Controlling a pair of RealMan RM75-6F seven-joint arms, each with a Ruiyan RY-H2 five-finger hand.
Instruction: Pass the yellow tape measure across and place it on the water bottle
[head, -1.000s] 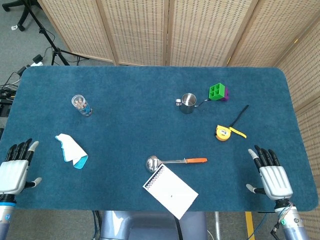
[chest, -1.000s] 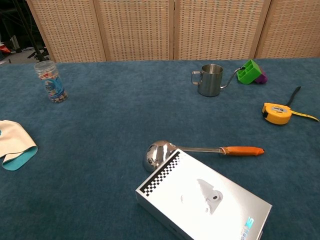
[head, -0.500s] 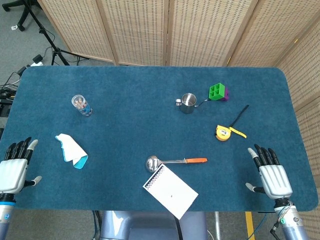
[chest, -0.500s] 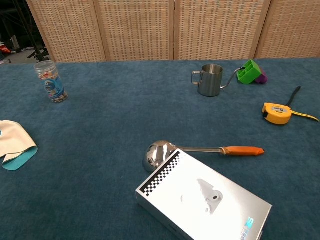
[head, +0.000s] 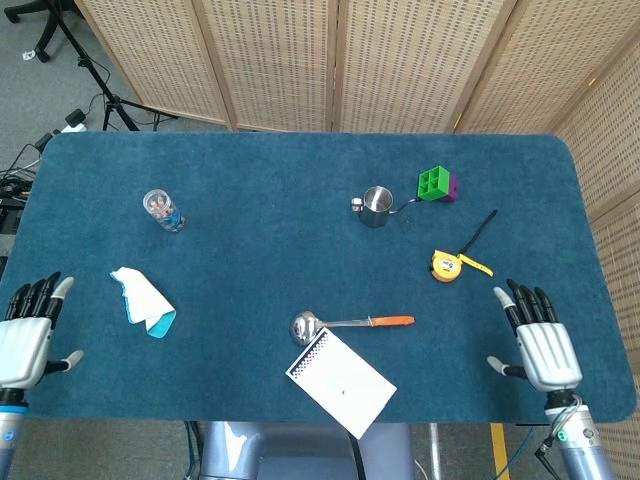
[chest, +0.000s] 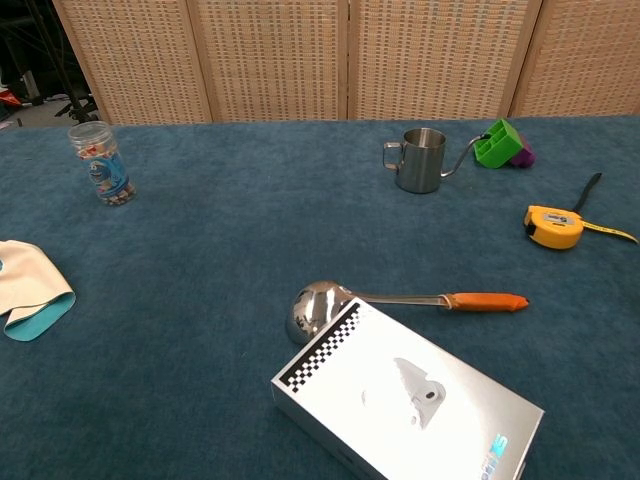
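Note:
The yellow tape measure (head: 446, 265) (chest: 553, 226) lies on the blue table at the right, a short length of yellow tape pulled out and a black strap trailing behind it. The water bottle (head: 162, 211) (chest: 100, 162), clear with a colourful label, stands upright at the far left. My right hand (head: 541, 344) hovers open, fingers spread, at the table's near right edge, a little nearer than the tape measure. My left hand (head: 26, 334) is open at the near left edge, well short of the bottle. Neither hand appears in the chest view.
A steel ladle with an orange handle (head: 352, 322) and a white box (head: 341, 381) lie at the front centre. A small metal pitcher (head: 375, 206) and a green block (head: 436, 185) stand behind the tape measure. A white and teal cloth (head: 144, 302) lies at the left.
My right hand has edged slightly forward, toward the tape measure. The left hand and all objects stay where they were.

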